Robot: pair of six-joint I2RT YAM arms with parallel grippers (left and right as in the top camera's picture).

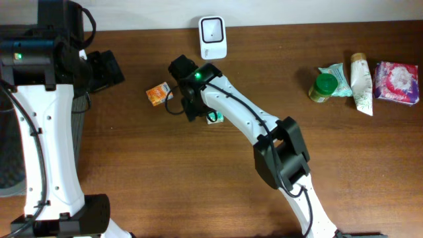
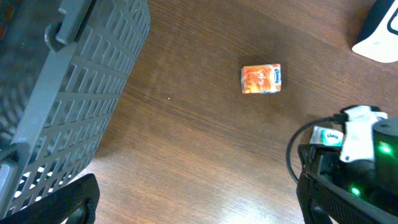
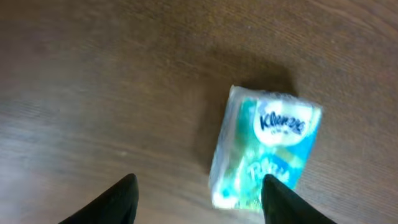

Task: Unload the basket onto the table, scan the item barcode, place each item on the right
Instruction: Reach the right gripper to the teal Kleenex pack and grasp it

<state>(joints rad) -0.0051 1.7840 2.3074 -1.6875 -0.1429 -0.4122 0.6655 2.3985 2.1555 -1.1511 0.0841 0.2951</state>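
A teal and white Kleenex tissue pack (image 3: pixel 267 152) lies flat on the wooden table, its lower edge against my right gripper's right-hand fingertip (image 3: pixel 286 202). My right gripper (image 3: pixel 202 199) is open and holds nothing. From overhead, the pack (image 1: pixel 215 119) peeks out from under the right gripper (image 1: pixel 190 106). The white barcode scanner (image 1: pixel 213 37) stands at the table's back edge. A small orange box (image 1: pixel 158 93) lies left of the right gripper. My left gripper (image 2: pixel 196 211) hovers wide open and empty above bare table, near the box (image 2: pixel 261 79).
A grey slatted basket (image 2: pixel 68 81) sits at the left edge. At the right end of the table lie a green-lidded jar (image 1: pixel 323 87), a green packet (image 1: pixel 340 76), a white tube (image 1: pixel 361 82) and a pink pack (image 1: pixel 396 82). The right arm (image 1: pixel 251 125) crosses the middle diagonally.
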